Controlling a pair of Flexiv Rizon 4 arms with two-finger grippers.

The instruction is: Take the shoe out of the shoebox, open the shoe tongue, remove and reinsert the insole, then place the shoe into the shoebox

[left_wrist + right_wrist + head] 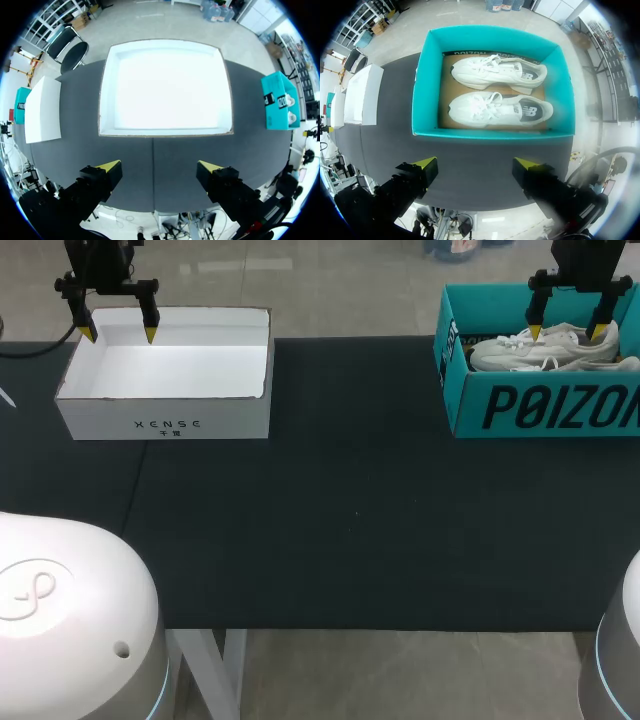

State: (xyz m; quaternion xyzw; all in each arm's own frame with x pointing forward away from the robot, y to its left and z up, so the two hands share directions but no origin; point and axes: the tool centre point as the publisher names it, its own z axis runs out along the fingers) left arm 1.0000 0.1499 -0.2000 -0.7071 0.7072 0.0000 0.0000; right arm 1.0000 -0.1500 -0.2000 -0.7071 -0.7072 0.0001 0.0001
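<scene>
— While our right gripper [475,164] hangs spread and empty above the teal shoebox [490,132], what could trip us?
— The two white sneakers [500,109] lie side by side inside; we might snag laces [487,100] or clip its near wall. Our left gripper [160,166] hovers released, empty, over the white box [165,134]

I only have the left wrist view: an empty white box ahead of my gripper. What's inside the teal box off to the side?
Observer: Two white shoes lie side by side in the teal box.
Operator: Where's my right gripper?
Observer: The right gripper hangs above that box, open, holding nothing.
Operator: Which way do the toes point?
Observer: Toward the white box.
</scene>
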